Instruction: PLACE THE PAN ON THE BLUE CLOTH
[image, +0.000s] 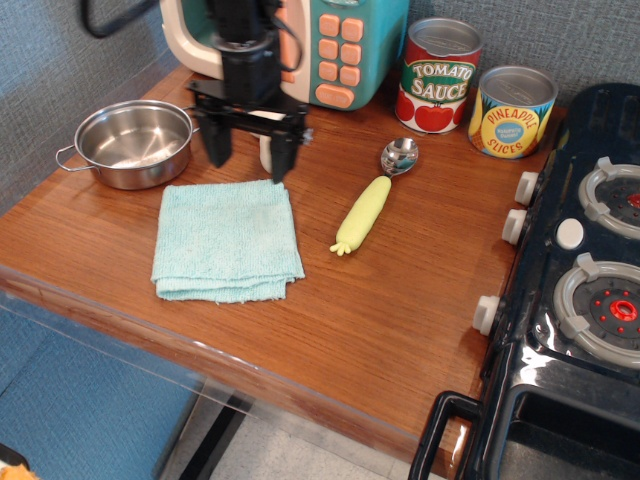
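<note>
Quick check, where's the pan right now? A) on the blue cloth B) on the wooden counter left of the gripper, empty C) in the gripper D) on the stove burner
B: the pan sits empty on the wooden counter, behind the blue cloth and left of the open gripper.

The red tin can (437, 76) at 1 o'clock on the worktop (400, 300) reads "TOMATO SAUCE". Just beside it, toward 2 o'clock, the yellow tin can (511, 112) reads "PINEAPPLE SLICES" around a blue oval with unreadable small print.
</note>
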